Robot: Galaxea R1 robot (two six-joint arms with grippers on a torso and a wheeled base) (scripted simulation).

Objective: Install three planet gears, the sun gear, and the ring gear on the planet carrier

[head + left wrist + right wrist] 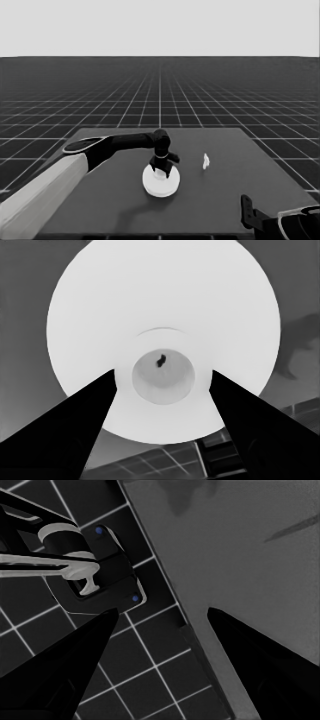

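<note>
One large white round disc, the ring gear (pixel 162 188), lies at the table's middle. In the left wrist view the ring gear (pixel 165 300) fills most of the picture, with a raised collar around its central hole (pixel 161 361). My left gripper (pixel 161 169) stands straight over that disc's middle, open, and its fingertips (pixel 111 376) flank the collar, apart from it. The planet carrier, planet gears and sun gear are hidden. My right gripper (pixel 246 210) waits open at the lower right corner of the head view, and in its own wrist view the right gripper (pixel 162 611) holds nothing.
A thin white piece (pixel 205 161) stands to the right of the disc. The right wrist view looks down at the table's corner (pixel 240 555), the floor grid, and dark machinery with blue lights (pixel 95 575) beyond the edge.
</note>
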